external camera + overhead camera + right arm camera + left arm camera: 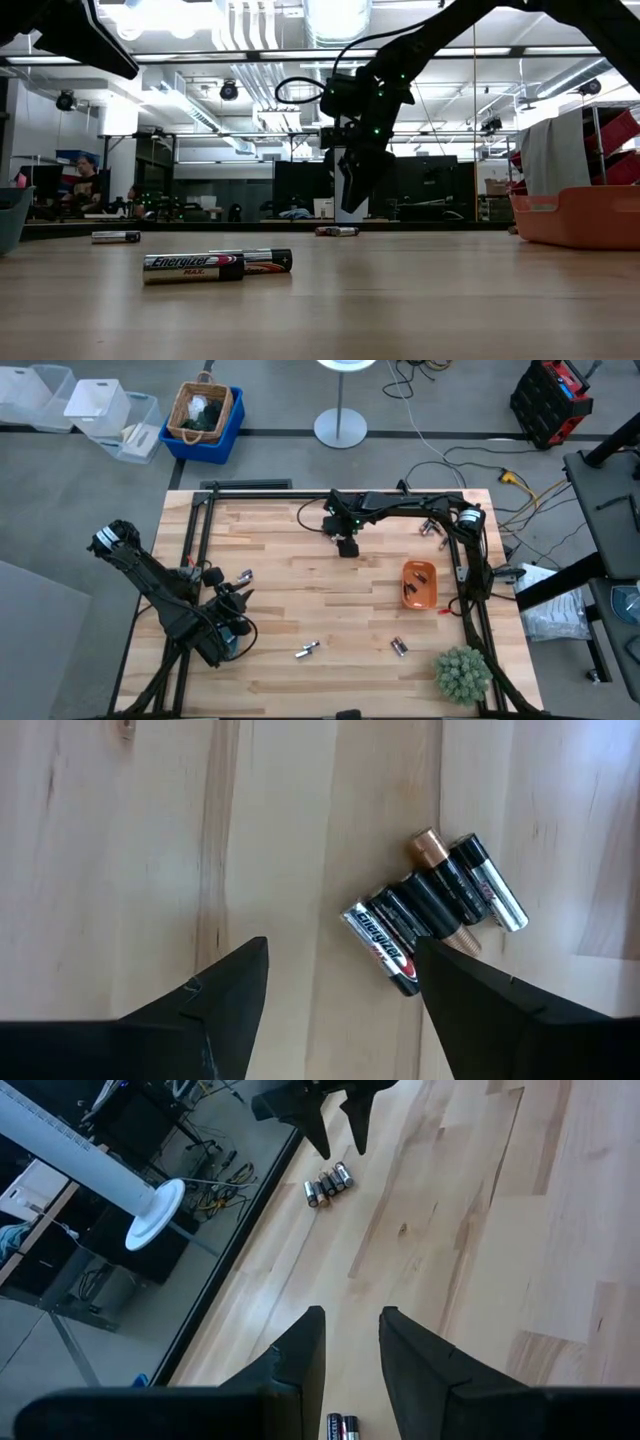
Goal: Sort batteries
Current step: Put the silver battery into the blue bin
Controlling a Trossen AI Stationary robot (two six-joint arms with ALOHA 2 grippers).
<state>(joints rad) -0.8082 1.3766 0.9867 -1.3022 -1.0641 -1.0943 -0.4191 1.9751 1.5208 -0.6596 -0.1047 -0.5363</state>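
Note:
Batteries lie scattered on the wooden table. A tight cluster (435,910) lies side by side just under my right gripper (340,970), which hangs open above it near the far middle (346,545) and touches nothing. A pair (342,1428) lies below my left gripper (352,1325), open at the near left (232,598). Other small groups (306,650), (399,646) lie near the front edge, and more (432,528) at the far right. The orange tray (419,584) holds some. In the low view two batteries (193,266) lie staggered side by side in front.
A green plant ball (463,675) sits at the near right corner. The teal tray (10,220) shows at the low view's left edge. Black frame rails (195,530) run along the table's left, far and right sides. Bare wood (320,600) spreads across the middle.

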